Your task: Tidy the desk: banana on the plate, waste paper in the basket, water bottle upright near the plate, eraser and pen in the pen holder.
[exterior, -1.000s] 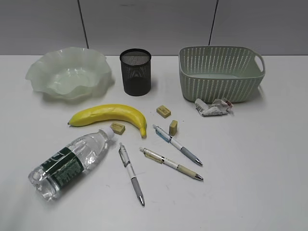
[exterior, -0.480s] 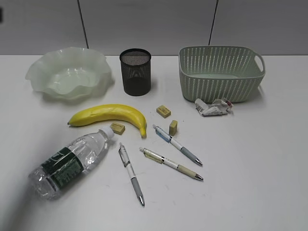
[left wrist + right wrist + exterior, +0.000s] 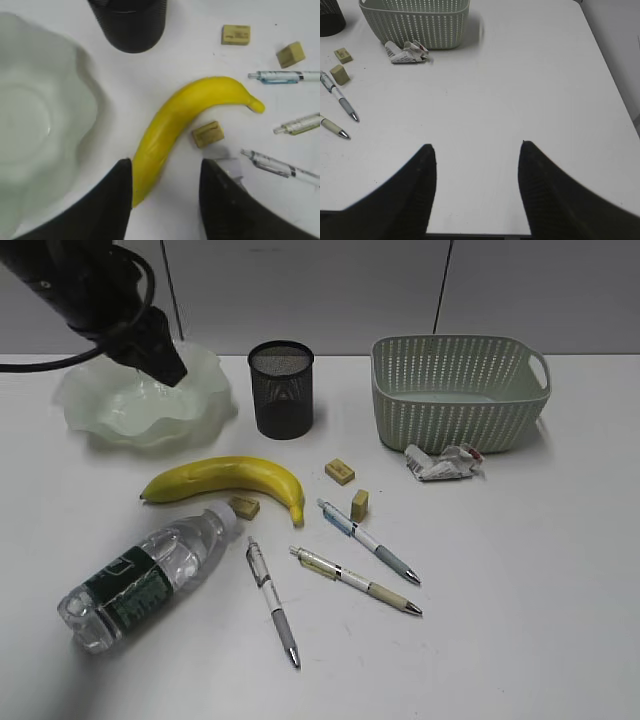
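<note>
The banana lies on the desk in front of the plate. My left gripper hovers open over the plate's near side; in the left wrist view it is empty above the banana's near tip. The water bottle lies on its side. The waste paper lies before the basket. Three erasers and three pens lie near the pen holder. My right gripper is open and empty over bare desk.
The right wrist view shows the basket, the waste paper, two erasers and pen tips at far left. The desk's right edge drops off beside a wall.
My left arm has come into the exterior view at the top left, over the plate. The objects on the desk have not moved.
</note>
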`<action>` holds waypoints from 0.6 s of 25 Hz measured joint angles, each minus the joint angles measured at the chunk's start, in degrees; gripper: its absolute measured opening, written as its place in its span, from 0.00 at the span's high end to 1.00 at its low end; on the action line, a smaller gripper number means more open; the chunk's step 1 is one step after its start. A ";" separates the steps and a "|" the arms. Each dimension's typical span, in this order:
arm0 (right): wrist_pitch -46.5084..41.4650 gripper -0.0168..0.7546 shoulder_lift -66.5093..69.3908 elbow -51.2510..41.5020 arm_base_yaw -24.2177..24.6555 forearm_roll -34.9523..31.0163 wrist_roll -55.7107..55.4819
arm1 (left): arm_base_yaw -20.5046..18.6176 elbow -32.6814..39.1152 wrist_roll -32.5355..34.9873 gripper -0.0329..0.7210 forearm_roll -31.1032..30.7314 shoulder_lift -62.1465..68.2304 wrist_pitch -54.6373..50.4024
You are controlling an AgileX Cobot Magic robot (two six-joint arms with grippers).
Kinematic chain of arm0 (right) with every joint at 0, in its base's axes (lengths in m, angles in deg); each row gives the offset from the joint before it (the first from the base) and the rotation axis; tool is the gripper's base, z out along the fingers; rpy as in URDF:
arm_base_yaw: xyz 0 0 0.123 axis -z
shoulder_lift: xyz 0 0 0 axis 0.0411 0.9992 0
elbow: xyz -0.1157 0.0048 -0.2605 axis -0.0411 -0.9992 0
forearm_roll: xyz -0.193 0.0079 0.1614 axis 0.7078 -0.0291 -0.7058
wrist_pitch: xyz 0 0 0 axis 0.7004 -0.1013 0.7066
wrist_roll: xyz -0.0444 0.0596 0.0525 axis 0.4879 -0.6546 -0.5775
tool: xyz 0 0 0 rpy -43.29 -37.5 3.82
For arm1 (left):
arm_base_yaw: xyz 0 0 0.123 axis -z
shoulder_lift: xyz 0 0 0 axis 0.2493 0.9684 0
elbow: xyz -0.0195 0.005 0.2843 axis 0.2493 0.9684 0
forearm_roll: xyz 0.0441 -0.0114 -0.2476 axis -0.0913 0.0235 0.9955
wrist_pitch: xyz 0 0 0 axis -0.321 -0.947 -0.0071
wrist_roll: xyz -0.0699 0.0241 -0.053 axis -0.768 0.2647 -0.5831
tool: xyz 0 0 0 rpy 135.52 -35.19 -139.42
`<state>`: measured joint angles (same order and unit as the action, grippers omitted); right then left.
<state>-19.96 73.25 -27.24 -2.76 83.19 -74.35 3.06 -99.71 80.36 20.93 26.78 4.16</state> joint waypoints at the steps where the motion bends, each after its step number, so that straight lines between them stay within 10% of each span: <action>1: 0.00 0.43 0.00 0.00 0.00 0.00 0.00 | 0.00 -1.24 1.43 0.51 1.20 1.58 -0.63; 15: 0.00 0.43 0.00 0.00 0.00 0.00 0.00 | 5.96 -6.08 17.22 0.26 -2.57 13.84 -1.15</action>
<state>-19.96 73.25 -27.24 -2.76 83.19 -74.35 9.02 -105.79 97.58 18.36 40.62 3.01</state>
